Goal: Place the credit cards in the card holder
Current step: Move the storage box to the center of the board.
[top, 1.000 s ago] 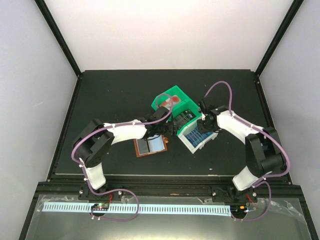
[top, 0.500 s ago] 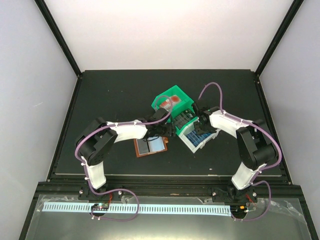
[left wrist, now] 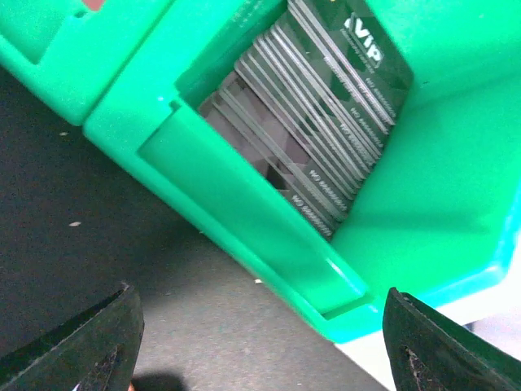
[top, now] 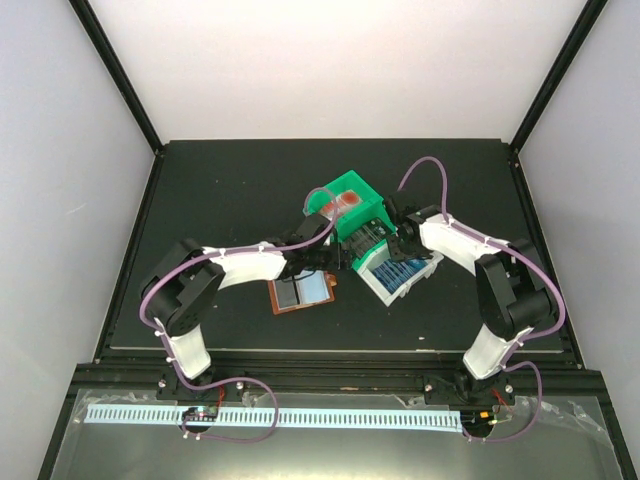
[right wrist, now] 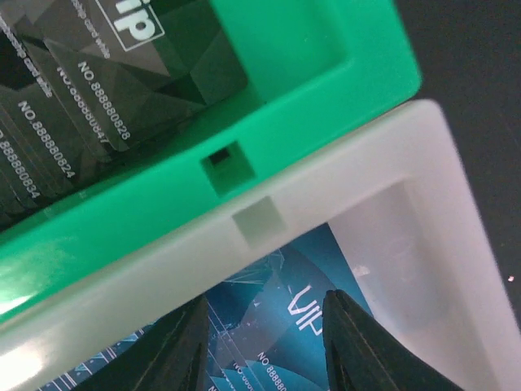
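Note:
The brown card holder (top: 300,293) lies open on the black table, a light card showing in it. Dark credit cards (left wrist: 326,122) stand stacked in a green bin (left wrist: 244,204); red ones (top: 345,201) lie in its far section. Blue credit cards (right wrist: 277,326) fill the white bin (right wrist: 326,187) beside it. My left gripper (left wrist: 260,362) hovers open just outside the green bin's near wall, above bare table, with nothing between its fingers (left wrist: 81,342). My right gripper (right wrist: 264,350) stands open inside the white bin, its fingers (right wrist: 358,342) either side of the top blue card's printed end.
The green bin (top: 350,185) and white bin (top: 425,272) touch each other at mid-table, tilted diagonally. Both grippers (top: 345,255) (top: 402,255) crowd together at the bins. Black frame rails edge the table on the left, right and near sides.
The right gripper has shifted slightly left and dipped into the white bin over the blue cards. The left arm has drawn back a little from the green bin, its jaws slightly wider.

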You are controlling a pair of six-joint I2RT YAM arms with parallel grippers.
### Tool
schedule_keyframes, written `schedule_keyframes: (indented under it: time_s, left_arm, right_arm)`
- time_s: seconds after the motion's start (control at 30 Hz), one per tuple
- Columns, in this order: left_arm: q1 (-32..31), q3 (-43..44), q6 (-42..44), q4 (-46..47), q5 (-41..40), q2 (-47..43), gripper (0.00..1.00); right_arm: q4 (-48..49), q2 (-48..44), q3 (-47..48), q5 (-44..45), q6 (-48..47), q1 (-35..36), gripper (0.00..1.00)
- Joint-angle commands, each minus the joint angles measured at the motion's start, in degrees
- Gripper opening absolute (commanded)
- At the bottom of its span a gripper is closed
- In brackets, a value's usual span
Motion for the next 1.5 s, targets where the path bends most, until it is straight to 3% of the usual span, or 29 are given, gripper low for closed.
schedule_keyframes:
  time_s: [0.0,0.23,0.5,0.83,1.3,1.47]
  left_arm:
    - [0.3,1.8,-2.7,3.3,3.7,0.3,0.83]
    - [0.4,4.4,-5.6,0.8,2.7,5.3,0.84]
    - [0.4,7.3,-7.3,-2.0,1.4,9.3,0.85]
    - [0.6,6.2,-7.4,-6.0,-2.9,9.0,0.73]
    - [0.7,6.4,-6.8,-5.8,-2.4,9.4,0.73]
    - [0.7,6.4,-6.6,-5.9,-2.3,9.5,0.73]
  right_arm:
    - [-1.5,0.4,1.4,1.6,1.8,-0.2,0.40]
    - [0.1,1.6,0.3,-3.3,-0.7,-0.2,0.45]
    - [0.4,4.3,0.5,-2.6,-1.3,-0.2,0.46]
    - [-1.3,3.2,1.1,-2.6,-0.7,-1.4,0.42]
    - [-2.3,2.2,1.0,-8.5,-0.7,-5.1,0.43]
    - [-2.2,2.0,1.3,-9.8,0.1,-5.5,0.36]
